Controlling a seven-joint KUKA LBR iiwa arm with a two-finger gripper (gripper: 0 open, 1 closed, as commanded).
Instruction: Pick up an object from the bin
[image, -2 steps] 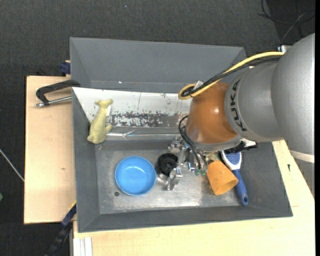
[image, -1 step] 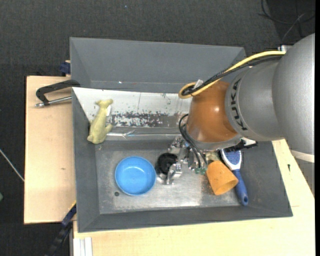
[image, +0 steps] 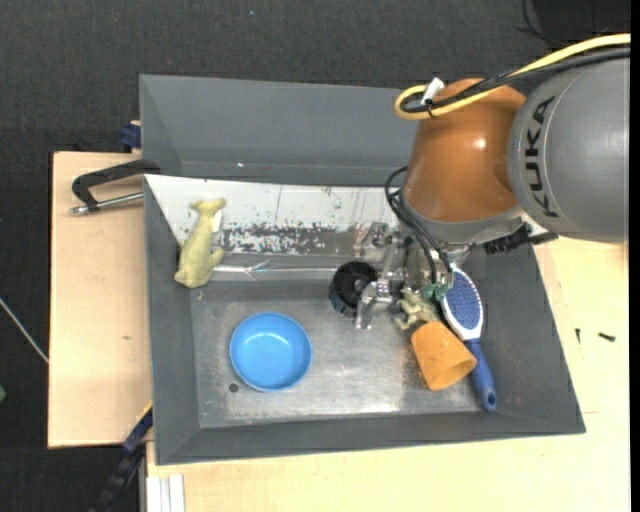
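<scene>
Gripper (image: 384, 300), fingers seemingly apart, over the bare metal floor of the grey bin (image: 350, 378), beside a black round object (image: 349, 283).

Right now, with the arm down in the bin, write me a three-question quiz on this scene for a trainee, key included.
1. Fill in: the toy animal propped in the far left corner of the bin is coloured ____.
2. True or false: the blue bowl sits on the bin floor, to the view's left of the gripper and apart from it.
3. Which thing lies right beside the orange cup?
A) the blue-and-white brush
B) the blue bowl
C) the toy animal

Key: 1 yellow; 2 true; 3 A.
</scene>
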